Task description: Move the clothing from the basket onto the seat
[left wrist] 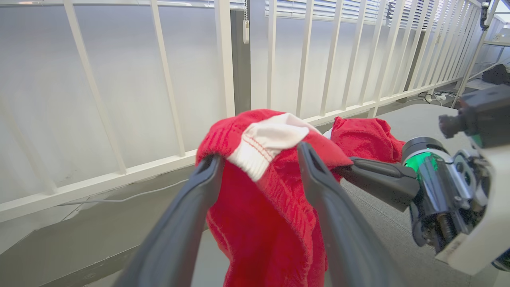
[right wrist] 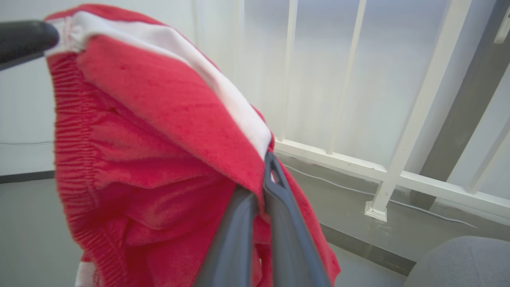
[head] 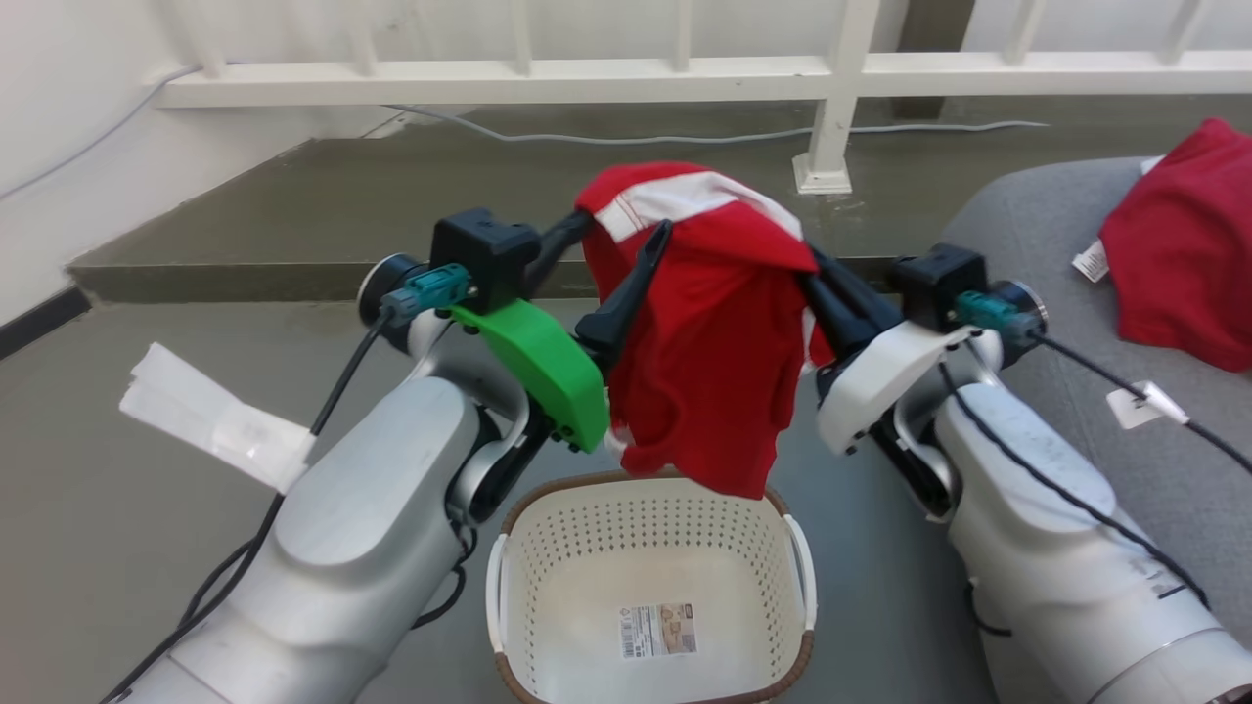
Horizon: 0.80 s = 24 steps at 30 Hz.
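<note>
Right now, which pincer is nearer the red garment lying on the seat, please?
The right. The right pincer is left of the resting garment on the seat; the left pincer is farther left, beyond the lifted garment.

Bright red garment (head: 714, 332) with white stripe, cream perforated basket (head: 636, 533) with brown rim, grey woven seat (head: 1203, 489)

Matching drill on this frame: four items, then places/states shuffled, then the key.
Items
1. hanging garment
2. other garment
3. basket
4. right gripper

Places/states
A. on the floor, paper label inside
B. shut, pinching fabric
C. lying on the seat
D. held up above the basket

Pairs: 1-D, 2-C, 3-A, 4-B
</note>
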Motion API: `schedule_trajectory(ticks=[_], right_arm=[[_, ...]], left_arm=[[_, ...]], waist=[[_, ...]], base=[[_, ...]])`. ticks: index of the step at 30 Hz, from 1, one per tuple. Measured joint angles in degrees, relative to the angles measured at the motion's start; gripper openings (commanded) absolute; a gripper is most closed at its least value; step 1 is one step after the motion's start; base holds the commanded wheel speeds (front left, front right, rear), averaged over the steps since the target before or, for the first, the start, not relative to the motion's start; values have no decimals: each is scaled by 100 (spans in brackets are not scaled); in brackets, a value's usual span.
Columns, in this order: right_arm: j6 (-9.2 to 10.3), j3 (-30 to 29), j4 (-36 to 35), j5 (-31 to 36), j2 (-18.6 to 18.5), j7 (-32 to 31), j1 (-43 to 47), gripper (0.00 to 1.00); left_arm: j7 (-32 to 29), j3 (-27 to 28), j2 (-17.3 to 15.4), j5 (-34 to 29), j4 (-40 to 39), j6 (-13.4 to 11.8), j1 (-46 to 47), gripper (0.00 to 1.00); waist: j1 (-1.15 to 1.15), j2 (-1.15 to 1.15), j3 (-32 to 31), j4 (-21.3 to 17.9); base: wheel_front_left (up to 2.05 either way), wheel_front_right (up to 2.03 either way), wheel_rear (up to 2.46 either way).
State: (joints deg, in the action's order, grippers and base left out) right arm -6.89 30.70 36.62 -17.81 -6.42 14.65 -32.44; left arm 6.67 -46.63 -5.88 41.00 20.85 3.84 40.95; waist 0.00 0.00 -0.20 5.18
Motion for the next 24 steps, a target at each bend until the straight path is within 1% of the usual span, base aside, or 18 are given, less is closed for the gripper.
schedule_trajectory(ticks=[4,10,14,18,21,24], right_arm=[[101,-210,-119,0,-144,0,-30,0],[236,-521,-257,0,-409,0,-47,0],[299,-708,-363,0,-523,0,-47,0],[360,-894,-489,0,-661,0,-42,0],[450,-1025,-591,-1,-740,0,10,0],[458,-1151,-697,-1,-823,0,48,0]], left_arm=[[94,36,-110,0,44,-42,-120,100],[243,35,-145,1,49,-68,-344,100],[289,-10,-213,1,42,-65,-487,100],[304,-132,-215,1,5,-48,-660,100],[355,-196,-208,0,-58,-32,-779,100],[375,-235,-198,0,-105,-26,-851,100]], waist=[[0,0,22,-136],[0,0,51,-353],[0,0,66,-515],[0,0,76,-695],[0,0,83,-844],[0,0,89,-1006]], base=[[0,0,0],[0,0,0],[0,0,0],[0,0,0],[0,0,0],[0,0,0]])
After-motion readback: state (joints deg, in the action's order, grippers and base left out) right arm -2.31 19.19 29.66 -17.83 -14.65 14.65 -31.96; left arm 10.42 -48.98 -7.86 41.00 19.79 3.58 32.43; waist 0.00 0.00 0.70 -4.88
